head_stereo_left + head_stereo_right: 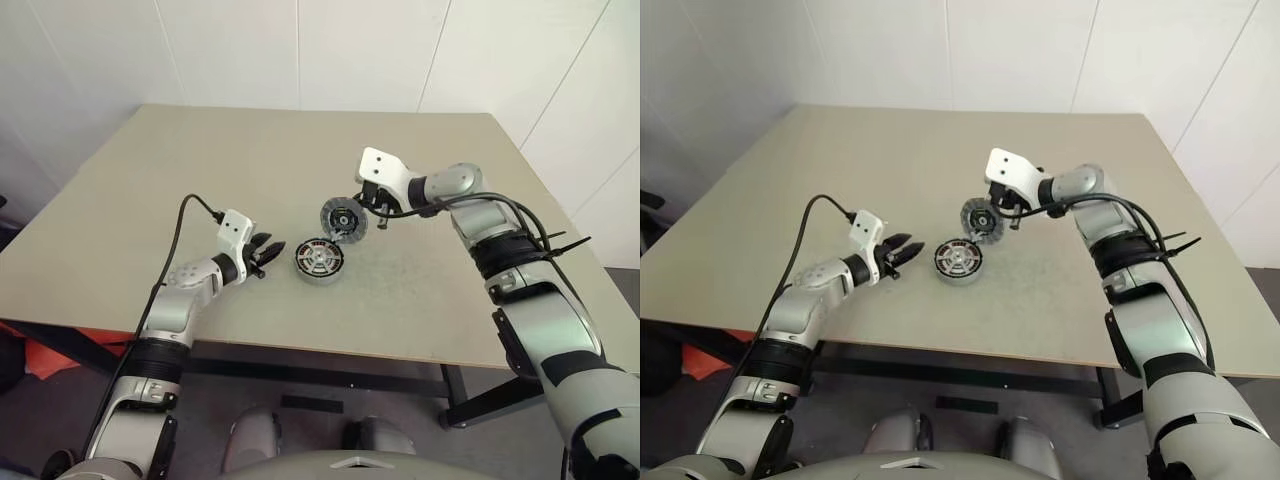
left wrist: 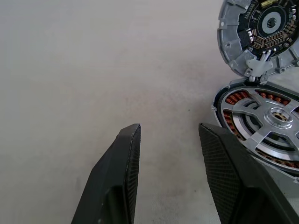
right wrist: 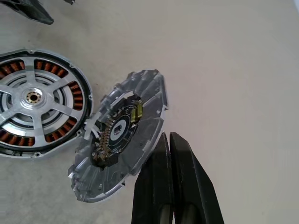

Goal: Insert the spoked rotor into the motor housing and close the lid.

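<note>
The left pincer hangs released, empty, just beside the motor housing on the side away from the lid. The spoked rotor already sits inside the housing. The lid stands tilted up at the housing's far edge, inner face toward it. The right pincer, clenched on nothing, is pressed behind the lid's back, best placed to tip it shut. The beige counter stands against white walls.

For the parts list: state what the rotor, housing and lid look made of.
Spoked rotor: bright machined metal, likely aluminium or steel, satin sheen.
Motor housing: grey metal shell; the copper-coloured windings inside look like copper wire.
Lid: dull grey cast-looking metal with a ribbed rim, holding what looks like a dark circuit board.
</note>
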Available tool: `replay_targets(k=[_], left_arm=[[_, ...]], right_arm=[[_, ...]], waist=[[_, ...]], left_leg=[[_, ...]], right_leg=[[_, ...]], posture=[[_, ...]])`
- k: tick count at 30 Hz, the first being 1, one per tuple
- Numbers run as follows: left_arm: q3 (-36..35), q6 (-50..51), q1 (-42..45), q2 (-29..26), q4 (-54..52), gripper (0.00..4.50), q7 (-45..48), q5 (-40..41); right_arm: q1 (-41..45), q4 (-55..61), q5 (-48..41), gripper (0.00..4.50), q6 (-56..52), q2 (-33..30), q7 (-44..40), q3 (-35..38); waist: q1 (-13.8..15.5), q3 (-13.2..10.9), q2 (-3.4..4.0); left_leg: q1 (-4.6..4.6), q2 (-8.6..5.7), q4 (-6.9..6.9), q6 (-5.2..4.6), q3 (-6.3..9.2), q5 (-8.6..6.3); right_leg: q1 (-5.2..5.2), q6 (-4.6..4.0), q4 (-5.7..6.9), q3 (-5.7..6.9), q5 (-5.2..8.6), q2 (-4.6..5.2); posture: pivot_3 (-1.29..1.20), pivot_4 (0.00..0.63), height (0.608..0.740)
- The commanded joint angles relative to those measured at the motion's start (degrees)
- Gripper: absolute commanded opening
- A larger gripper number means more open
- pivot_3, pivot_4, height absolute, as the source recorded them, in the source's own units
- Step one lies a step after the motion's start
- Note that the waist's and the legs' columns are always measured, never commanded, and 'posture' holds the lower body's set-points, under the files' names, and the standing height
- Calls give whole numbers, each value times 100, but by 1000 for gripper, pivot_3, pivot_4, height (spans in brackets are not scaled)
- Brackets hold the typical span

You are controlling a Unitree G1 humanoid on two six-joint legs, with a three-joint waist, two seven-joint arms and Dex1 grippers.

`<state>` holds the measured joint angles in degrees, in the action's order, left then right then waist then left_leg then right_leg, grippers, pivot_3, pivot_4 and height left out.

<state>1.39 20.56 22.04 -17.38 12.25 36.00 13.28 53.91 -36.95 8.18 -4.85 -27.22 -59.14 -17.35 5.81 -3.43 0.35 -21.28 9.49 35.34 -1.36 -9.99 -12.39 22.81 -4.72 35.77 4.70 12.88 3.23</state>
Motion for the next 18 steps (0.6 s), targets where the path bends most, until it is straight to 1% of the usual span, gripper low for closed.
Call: replay_targets(k=[1,6,10,18], left_arm=[[-124,-24,167,-43,-175,2092,21,91],[-124,-21,164,-65,-184,2092,3,101],[-118,-36,167,-82,-151,2092,3,100],[-78,-42,296,-62,-40,2092,7,83]], right_arm=[[-15,461,-125,33,-226,58,80,163],[-391,1253,-207,33,-666,70,13,155],[-738,2202,-367,33,-1212,108,-65,129],[-1082,2912,-444,33,-1791,399,61,-43]], waist=[[-2,0,0],[-9,0,0],[-8,0,0],[-9,0,0]], left_leg=[[0,0,0,1,0,0],[1,1,-1,3,0,2],[2,1,-2,3,0,1],[21,2,-3,28,1,-4]], right_leg=[[0,0,0,0,0,0],[1,0,1,0,0,-1],[0,0,0,0,0,-1],[-17,1,1,0,0,-1]], posture=[[0,0,740],[0,0,740],[0,0,740],[0,0,740]])
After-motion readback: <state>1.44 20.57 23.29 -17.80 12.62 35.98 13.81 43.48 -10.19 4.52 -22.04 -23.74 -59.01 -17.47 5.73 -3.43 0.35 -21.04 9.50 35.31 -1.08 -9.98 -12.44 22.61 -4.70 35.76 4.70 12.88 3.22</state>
